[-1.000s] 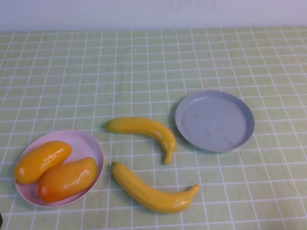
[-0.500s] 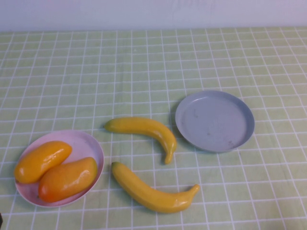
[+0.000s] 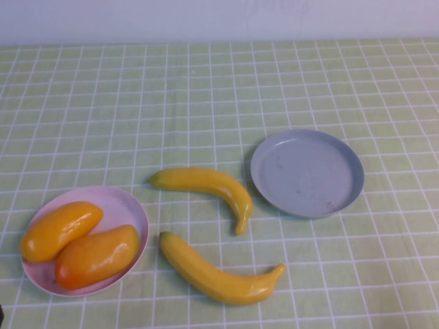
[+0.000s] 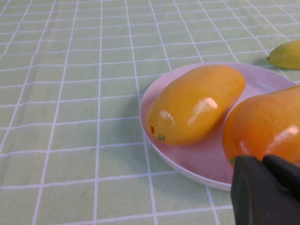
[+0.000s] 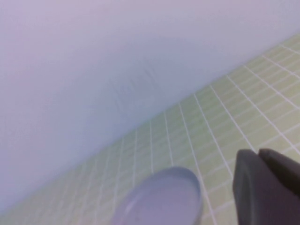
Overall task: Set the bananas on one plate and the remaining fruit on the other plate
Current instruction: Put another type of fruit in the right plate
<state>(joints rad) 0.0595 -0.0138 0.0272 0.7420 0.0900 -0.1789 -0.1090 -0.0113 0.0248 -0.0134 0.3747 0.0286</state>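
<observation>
Two bananas (image 3: 206, 188) (image 3: 218, 273) on the cloth between pink plate (image 3: 130, 209) and empty grey plate (image 3: 306, 173); mangoes (image 3: 58, 229) (image 3: 97, 255) already on pink. Bananas look light, rigid, glossy, likely slippery: grip mid-body, across the curve. Left gripper (image 4: 267, 190) hangs just beside the mangoes, fingers seemingly together. Right gripper (image 5: 267, 185) is raised, well off the grey plate, fingers apparently together; bananas outside its view.

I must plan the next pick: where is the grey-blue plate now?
In the high view, the grey-blue plate lies empty, right of centre, just right of the upper banana.
</observation>
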